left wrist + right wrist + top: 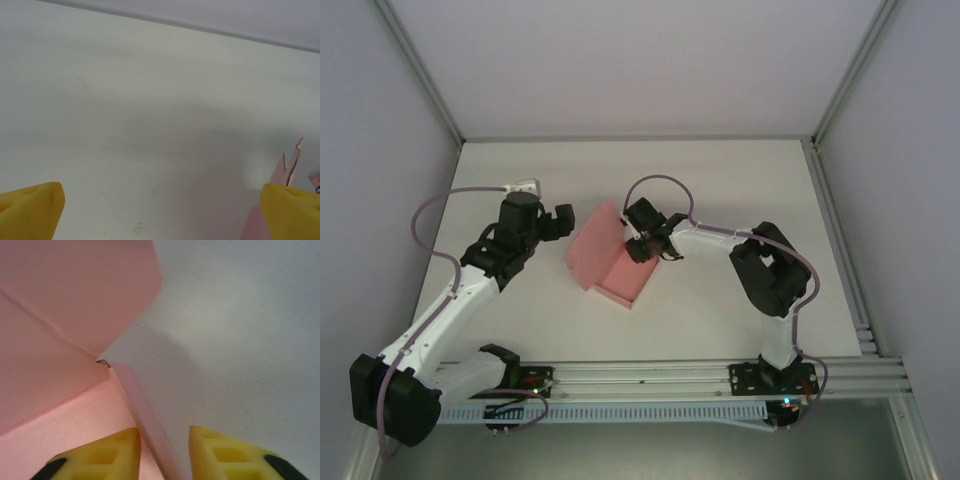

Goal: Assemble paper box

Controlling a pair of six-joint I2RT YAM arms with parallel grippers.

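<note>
**anon_q:** Paper box [623, 275] status? Where's it sitting?

**me:** Middle of the table [740, 180], between the two arms. Its lid flap [592, 243] is tilted up on the left arm's side. My right gripper [642, 247] is closing on the side wall [134, 395], which is between the yellow fingers [100, 460]. My left gripper [563, 222] is spread wide, holding nothing, just beside the flap.

paper box [615, 262]: pink | fingertips [100, 457]: yellow | table [720, 180]: white, perhaps faintly smudged
</note>
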